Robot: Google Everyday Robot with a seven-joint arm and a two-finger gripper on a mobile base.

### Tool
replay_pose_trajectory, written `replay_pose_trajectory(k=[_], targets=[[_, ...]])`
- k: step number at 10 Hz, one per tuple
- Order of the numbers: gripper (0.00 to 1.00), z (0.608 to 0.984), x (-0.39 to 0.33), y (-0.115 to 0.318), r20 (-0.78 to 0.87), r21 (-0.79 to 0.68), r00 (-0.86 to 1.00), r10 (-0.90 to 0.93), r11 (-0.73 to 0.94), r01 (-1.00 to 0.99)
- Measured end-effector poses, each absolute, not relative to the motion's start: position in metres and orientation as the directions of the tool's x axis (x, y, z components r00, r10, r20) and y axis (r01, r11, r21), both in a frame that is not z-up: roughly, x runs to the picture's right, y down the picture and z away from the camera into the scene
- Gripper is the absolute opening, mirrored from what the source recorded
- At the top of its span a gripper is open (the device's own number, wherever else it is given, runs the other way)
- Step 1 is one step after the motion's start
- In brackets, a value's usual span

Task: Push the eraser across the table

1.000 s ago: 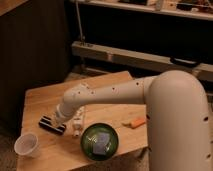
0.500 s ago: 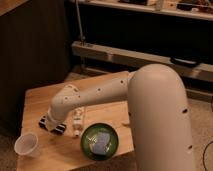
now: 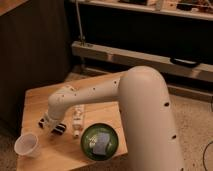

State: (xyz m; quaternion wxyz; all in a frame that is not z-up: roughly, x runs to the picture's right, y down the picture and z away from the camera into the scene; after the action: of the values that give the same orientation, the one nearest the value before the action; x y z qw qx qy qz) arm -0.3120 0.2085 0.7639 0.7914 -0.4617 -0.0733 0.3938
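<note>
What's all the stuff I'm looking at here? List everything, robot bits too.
table: 1, light wood, centre-left of the view.
eraser: 1, black, left part of the table, right at the claw and partly hidden by it.
bottle: 1, white, lying on the table between the claw and the bowl.
bowl: 1, green, near the table's front edge, with something pale bluish inside that I cannot identify.
cup: 1, white, front left corner of the table.
shelf rail: 1, grey metal, behind the table.
arm: 1, white, reaching from the right across the table.
claw: 1, white, low at the tabletop at the arm's left end.
</note>
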Motion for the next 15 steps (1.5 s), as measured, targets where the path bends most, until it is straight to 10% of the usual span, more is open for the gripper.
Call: replay_pose_trajectory(k=[15], targets=[[0.00, 0.818, -0.309, 0.213, -0.370, -0.730, 0.666, 0.648, 0.241, -0.640]])
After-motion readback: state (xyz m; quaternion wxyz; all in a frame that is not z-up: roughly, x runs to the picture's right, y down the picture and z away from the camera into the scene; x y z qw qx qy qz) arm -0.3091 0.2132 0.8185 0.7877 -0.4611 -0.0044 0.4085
